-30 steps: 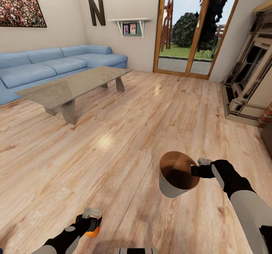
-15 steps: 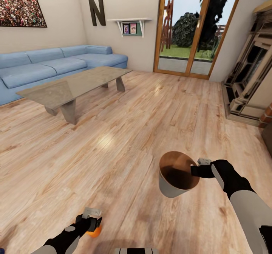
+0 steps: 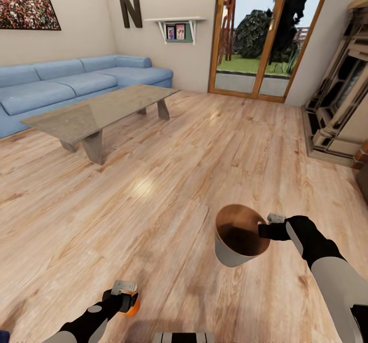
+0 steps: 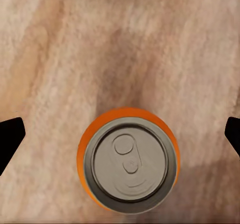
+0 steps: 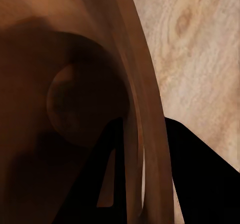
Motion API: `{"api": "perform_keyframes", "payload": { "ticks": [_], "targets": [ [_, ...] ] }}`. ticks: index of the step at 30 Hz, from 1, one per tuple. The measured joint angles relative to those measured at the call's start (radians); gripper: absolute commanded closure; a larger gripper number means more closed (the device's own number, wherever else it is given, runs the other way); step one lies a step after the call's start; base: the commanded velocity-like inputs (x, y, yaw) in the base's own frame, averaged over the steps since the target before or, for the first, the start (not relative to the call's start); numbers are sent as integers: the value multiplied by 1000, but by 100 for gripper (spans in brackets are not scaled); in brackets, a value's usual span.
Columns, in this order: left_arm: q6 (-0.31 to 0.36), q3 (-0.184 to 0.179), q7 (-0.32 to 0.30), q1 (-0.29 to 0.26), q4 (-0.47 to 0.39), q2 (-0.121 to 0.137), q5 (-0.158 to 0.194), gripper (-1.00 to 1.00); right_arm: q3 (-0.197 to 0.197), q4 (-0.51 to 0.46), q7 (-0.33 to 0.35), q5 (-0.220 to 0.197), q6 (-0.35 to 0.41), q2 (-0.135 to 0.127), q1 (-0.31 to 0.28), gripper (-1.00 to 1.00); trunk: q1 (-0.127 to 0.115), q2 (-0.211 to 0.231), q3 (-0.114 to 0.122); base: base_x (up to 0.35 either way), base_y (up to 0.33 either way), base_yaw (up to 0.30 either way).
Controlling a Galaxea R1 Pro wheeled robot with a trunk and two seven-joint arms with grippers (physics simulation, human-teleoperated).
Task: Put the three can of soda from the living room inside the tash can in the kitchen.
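The right claw (image 3: 261,229) is clamped on the rim of the bin (image 3: 230,253), one finger (image 5: 107,184) inside the copper-brown wall and one outside, holding it off the wooden floor (image 3: 168,179) with its mouth tipped up. The left claw (image 3: 124,300) hangs low, its fingers (image 4: 10,139) spread wide with the orange can (image 4: 128,160) between them, touching neither; whether the can stands on the floor, I cannot tell. Well ahead of the left claw stands the glass coffee table (image 3: 97,111), the blue sofa (image 3: 66,82) behind it. Far beyond the bin are the glass garden doors (image 3: 260,37).
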Motion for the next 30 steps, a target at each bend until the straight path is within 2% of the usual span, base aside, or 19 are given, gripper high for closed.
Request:
{"api": "perform_keyframes", "payload": {
  "ticks": [9, 30],
  "targets": [
    [1, 0, 0, 0, 0, 0, -1, -100, 0, 0, 1, -5, 1, 0, 0, 100, 4, -2, -35, 0, 0, 0],
    [0, 0, -1, 0, -1, 1, 0, -100, 1, 0, 0, -4, 1, 1, 0, 100, 4, -2, -35, 22, 0, 0]
  ]
}}
